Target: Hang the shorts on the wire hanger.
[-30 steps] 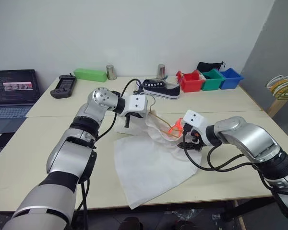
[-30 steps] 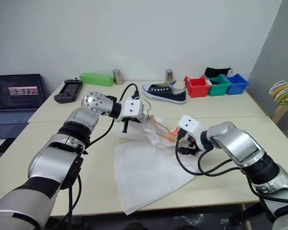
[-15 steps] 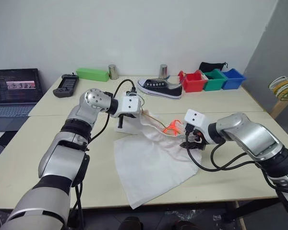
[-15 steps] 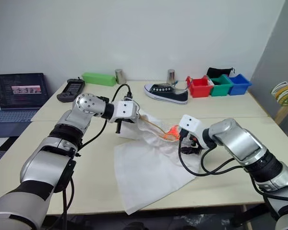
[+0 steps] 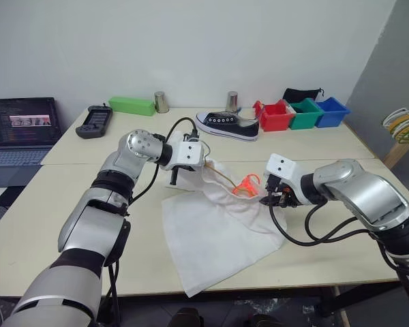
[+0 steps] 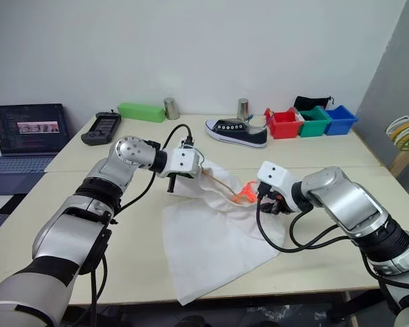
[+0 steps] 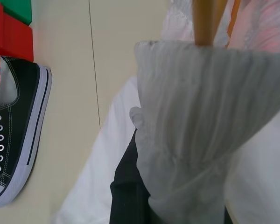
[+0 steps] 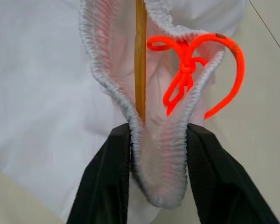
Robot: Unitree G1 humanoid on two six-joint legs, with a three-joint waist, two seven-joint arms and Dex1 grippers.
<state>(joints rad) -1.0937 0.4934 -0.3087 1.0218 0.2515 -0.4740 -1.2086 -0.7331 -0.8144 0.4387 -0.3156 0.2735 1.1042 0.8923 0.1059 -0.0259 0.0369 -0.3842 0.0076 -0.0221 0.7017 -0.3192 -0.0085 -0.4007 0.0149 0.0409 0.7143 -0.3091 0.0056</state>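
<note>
The white shorts (image 5: 211, 231) lie spread on the table, their gathered waistband raised between my two grippers. A tan wire hanger (image 8: 140, 56) runs inside the waistband opening, next to the orange drawstring (image 8: 186, 70). My left gripper (image 5: 176, 178) is shut on the waistband's left end, and the fabric drapes over its black finger (image 7: 126, 186). My right gripper (image 8: 157, 130) is closing on the waistband's right end with both fingers, just below the drawstring bow (image 5: 245, 184). The hanger's hook shows beside my left gripper.
A black sneaker (image 5: 228, 126) sits behind the shorts. Red (image 5: 273, 117), green (image 5: 303, 114) and blue (image 5: 329, 111) bins stand at the back right. A metal cup (image 5: 159, 102), a green box (image 5: 130, 105), a controller (image 5: 94, 121) and a laptop (image 5: 19, 129) are at the back left; a second cup is behind the sneaker.
My right gripper's fingers are closing onto the right end of the waistband. The left gripper keeps its hold.
</note>
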